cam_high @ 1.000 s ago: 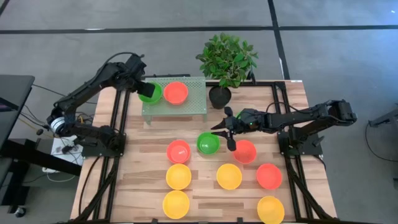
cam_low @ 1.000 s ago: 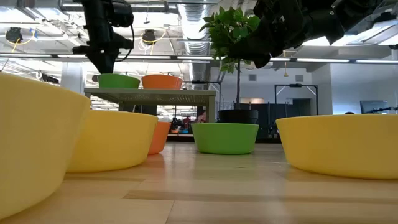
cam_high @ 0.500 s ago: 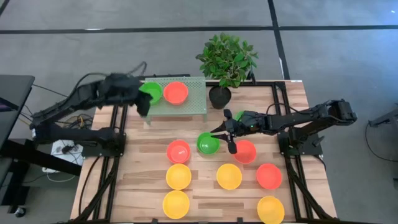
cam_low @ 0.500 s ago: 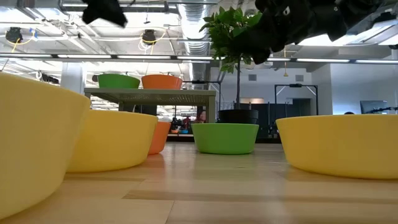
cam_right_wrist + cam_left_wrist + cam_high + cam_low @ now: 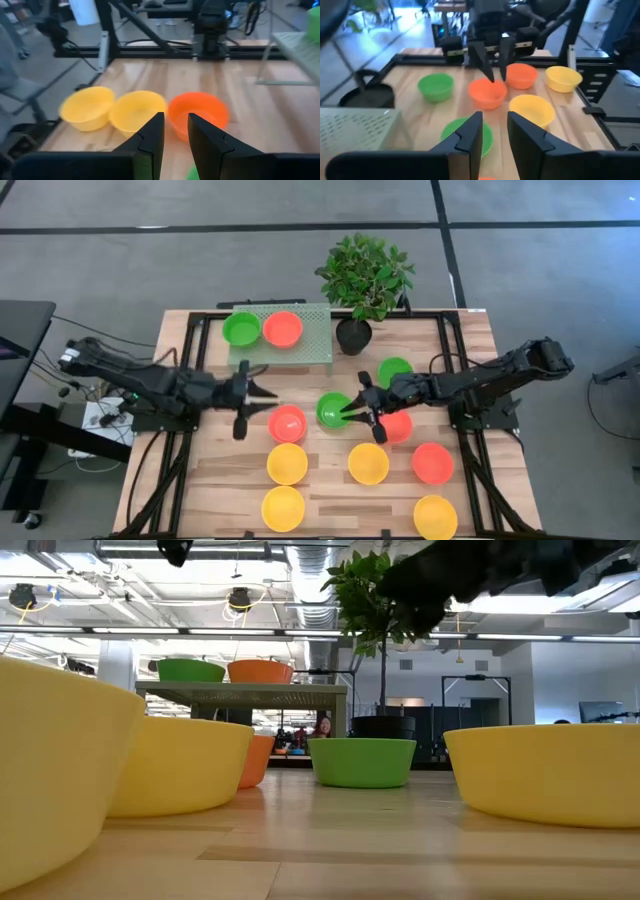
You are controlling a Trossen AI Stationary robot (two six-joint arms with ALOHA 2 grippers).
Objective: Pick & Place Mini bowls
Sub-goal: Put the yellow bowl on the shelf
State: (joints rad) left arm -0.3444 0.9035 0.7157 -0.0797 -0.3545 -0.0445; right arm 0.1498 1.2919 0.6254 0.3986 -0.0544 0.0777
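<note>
Mini bowls lie about the wooden table: a green one (image 5: pixel 334 411) in the middle, a red one (image 5: pixel 287 423) to its left, another red (image 5: pixel 398 427), a green (image 5: pixel 395 369), and yellow and red ones nearer the front. A green bowl (image 5: pixel 241 329) and a red bowl (image 5: pixel 282 329) stand on the mesh rack (image 5: pixel 300 352). My left gripper (image 5: pixel 262 394) hovers open just left of the red bowl, pointing toward the table's right. My right gripper (image 5: pixel 347 413) hovers open above the middle green bowl's right rim, pointing left. Nothing is between either pair of fingers.
A potted plant (image 5: pixel 362 280) in a black pot (image 5: pixel 352 335) stands at the far edge beside the rack. Yellow bowls (image 5: pixel 287 464) (image 5: pixel 368 464) (image 5: pixel 283 508) (image 5: pixel 435 517) and a red bowl (image 5: pixel 432 463) fill the near half. Bare wood shows along the left side (image 5: pixel 215 470).
My left gripper has swung away from the green bowl on the rack, toward the table's near edge and middle, and tipped from pointing down to nearly level. That bowl stays on the rack. My right gripper has shifted a little toward the near edge, over the middle green bowl.
</note>
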